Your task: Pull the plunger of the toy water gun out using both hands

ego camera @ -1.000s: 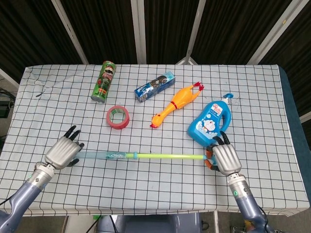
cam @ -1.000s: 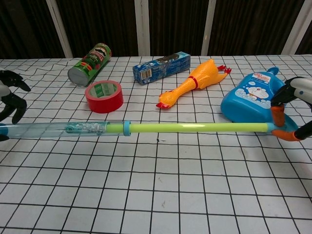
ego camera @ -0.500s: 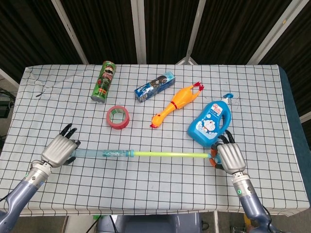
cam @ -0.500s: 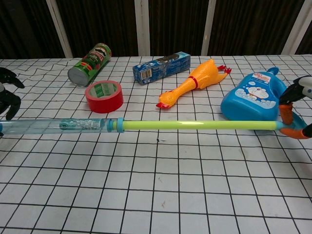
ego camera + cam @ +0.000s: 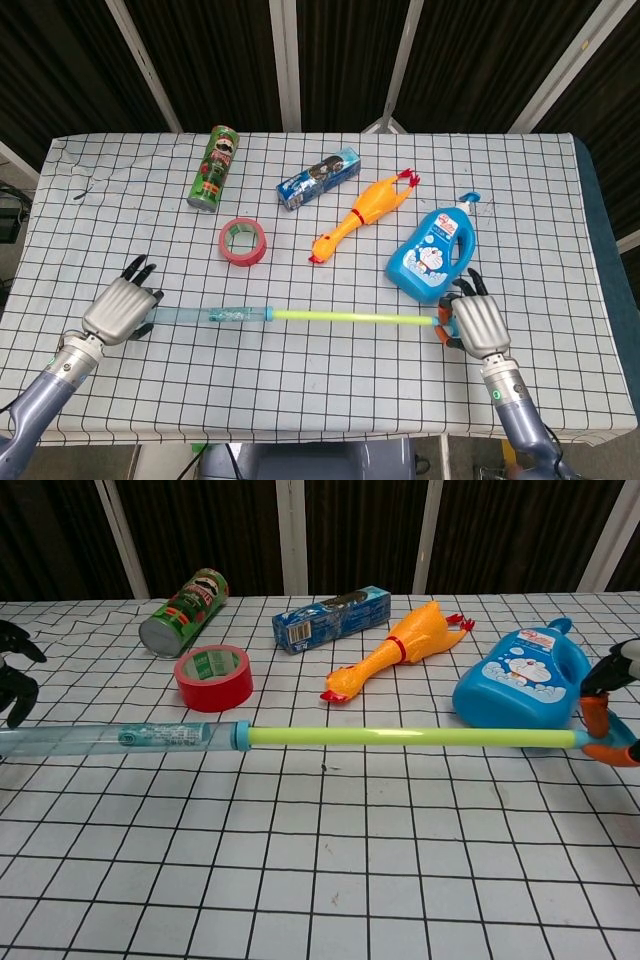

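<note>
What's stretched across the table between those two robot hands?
Between the left hand and right hand runs the toy water gun: clear barrel, then the pulled-out green plunger rod. The head view shows it best.

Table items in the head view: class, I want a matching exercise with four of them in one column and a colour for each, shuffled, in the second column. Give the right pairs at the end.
Column one:
1. tape roll
2. rubber chicken
3. detergent bottle
4. plunger rod

Column two:
A. yellow-green
B. blue
C. red
D. orange-yellow

Right pairs: 1-C, 2-D, 3-B, 4-A.
</note>
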You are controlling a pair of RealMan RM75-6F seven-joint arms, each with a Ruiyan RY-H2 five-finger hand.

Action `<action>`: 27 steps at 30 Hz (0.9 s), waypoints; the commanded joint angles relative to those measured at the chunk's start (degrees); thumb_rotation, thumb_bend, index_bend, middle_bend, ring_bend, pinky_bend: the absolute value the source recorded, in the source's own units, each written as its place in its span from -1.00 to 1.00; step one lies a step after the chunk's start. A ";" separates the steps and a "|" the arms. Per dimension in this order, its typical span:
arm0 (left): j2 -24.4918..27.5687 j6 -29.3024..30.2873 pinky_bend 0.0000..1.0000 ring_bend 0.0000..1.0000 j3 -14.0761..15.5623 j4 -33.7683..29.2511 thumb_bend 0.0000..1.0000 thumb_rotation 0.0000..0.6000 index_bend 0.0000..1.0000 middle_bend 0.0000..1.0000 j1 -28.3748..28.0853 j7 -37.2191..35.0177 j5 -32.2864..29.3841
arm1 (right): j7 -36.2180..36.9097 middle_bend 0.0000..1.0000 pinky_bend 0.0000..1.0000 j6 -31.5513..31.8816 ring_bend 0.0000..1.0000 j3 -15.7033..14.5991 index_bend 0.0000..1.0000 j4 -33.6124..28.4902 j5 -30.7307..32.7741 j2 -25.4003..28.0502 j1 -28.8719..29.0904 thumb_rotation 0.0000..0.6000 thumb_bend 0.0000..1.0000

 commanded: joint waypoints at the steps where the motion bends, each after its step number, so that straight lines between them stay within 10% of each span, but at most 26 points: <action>1: -0.02 -0.17 -0.98 -0.76 0.00 -0.14 -0.18 1.00 -0.23 -0.18 0.02 0.00 -0.02 | -0.25 0.08 -1.00 -0.55 -0.60 -0.47 -0.01 0.13 -0.37 0.44 0.10 1.00 -0.23; 8: 0.19 -0.55 -1.00 -0.91 -0.08 -0.71 -0.56 1.00 -0.63 -0.64 -0.03 -1.13 0.44 | -3.40 -0.64 -1.00 -1.17 -0.96 -0.65 -0.97 -0.84 0.97 1.70 0.24 1.00 -0.23; 27: 3.23 5.17 -1.00 -0.94 0.70 -3.64 -0.61 1.00 -0.72 -0.76 3.94 -11.02 4.29 | -4.56 -1.00 -1.00 -0.45 -1.00 -0.16 -1.00 -5.84 5.92 6.43 -1.39 1.00 -0.50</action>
